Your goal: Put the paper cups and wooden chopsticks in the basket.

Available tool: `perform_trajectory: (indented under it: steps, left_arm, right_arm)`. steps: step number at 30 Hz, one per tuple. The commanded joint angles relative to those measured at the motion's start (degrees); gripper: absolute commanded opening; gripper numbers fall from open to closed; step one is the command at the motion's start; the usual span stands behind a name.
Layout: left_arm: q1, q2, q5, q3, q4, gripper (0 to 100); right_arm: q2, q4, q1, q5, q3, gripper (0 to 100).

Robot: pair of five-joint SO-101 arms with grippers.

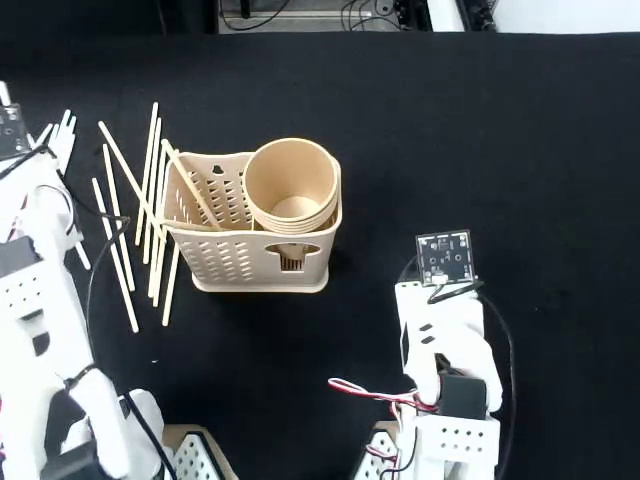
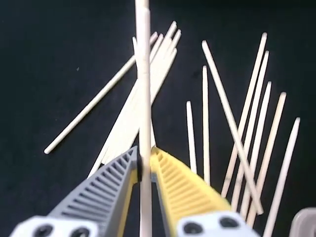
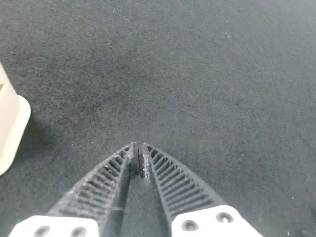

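A beige basket stands left of the table's middle, with stacked paper cups in its right half and two chopsticks in its left half. Several wooden chopsticks lie on the black cloth just left of the basket. My left gripper is shut on a single chopstick, held above the loose chopsticks. My right gripper is shut with nothing in it, low over bare cloth; a corner of the basket shows off to one side of it.
The left arm stands along the table's left edge, beside the chopsticks. The right arm sits at the front, right of the basket. Black cloth covers the table; its far and right parts are open.
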Motion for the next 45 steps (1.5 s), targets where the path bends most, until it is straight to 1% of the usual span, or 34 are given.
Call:
perform_trajectory:
  steps: [1, 3, 6, 9, 11, 14, 15, 18, 19, 20, 24, 27, 30, 34, 37, 39, 45]
  left_arm:
    - [0.92, -5.98, 5.27, -0.48, -1.23, 3]
    - [2.07, -9.67, 7.65, -0.13, -1.23, 3]
    - [4.79, -17.93, 9.14, 2.15, -1.23, 3]
    - [7.96, -29.63, 9.05, 6.29, -1.76, 3]
    - [9.8, -37.89, 9.14, 10.86, -4.48, 3]
    - [12.18, -49.93, 9.14, 19.21, -13.1, 3]
    - [12.97, -53.45, 9.14, 22.29, -17.85, 3]
    - [15.52, -62.15, 9.14, 30.46, -35.69, 3]
    - [16.31, -64.09, 9.14, 31.87, -40.09, 3]
    - [17.1, -65.49, 9.14, 32.04, -42.64, 3]
    - [20.44, -65.23, 9.85, 25.19, -42.37, 3]
    - [24.48, -61.36, 15.3, 18.59, -37.36, 3]
    - [28.26, -54.42, 18.73, 14.29, -34.2, 3]
    - [30.55, -43.69, 21.27, 13.85, -34.2, 3]
    - [30.64, -37.8, 23.21, 13.85, -34.2, 3]
    - [30.64, -36.13, 24.7, 13.85, -34.2, 3]
    - [30.64, -35.34, 24.88, 16.92, -34.2, 3]
  right_arm:
    - [-0.22, -0.62, 0.88, 0.09, -0.04, 2.6]
    - [-0.22, -0.62, 0.88, 0.09, -0.04, 2.6]
    - [-0.22, -0.62, 0.88, 0.09, -0.04, 2.6]
    - [-0.22, -0.62, 0.88, 0.09, -0.04, 2.6]
    - [-0.22, -0.62, 0.88, 0.09, -0.04, 2.6]
    - [-0.22, -0.62, 0.88, 0.09, -0.04, 2.6]
    - [-0.22, -0.62, 0.88, 0.09, -0.04, 2.6]
    - [-0.22, -0.62, 0.7, 0.09, -0.04, 2.6]
    - [-0.22, -0.62, 0.7, 0.09, -0.04, 2.6]
    - [-0.22, -0.62, 0.7, 0.09, -0.04, 2.6]
    - [-0.22, -0.62, 0.62, 0.09, -0.04, 2.6]
    - [-0.22, -0.62, 0.7, 0.09, -0.04, 2.6]
    - [-0.22, -0.62, 0.79, 0.09, -0.04, 2.6]
    - [-0.22, -0.62, 0.79, 0.09, -0.04, 2.6]
    - [-0.22, -0.62, 0.79, 0.09, -0.04, 2.6]
    - [-0.22, -0.62, 0.79, 0.09, -0.04, 2.6]
    - [-0.22, -0.62, 0.88, 0.09, -0.04, 2.6]
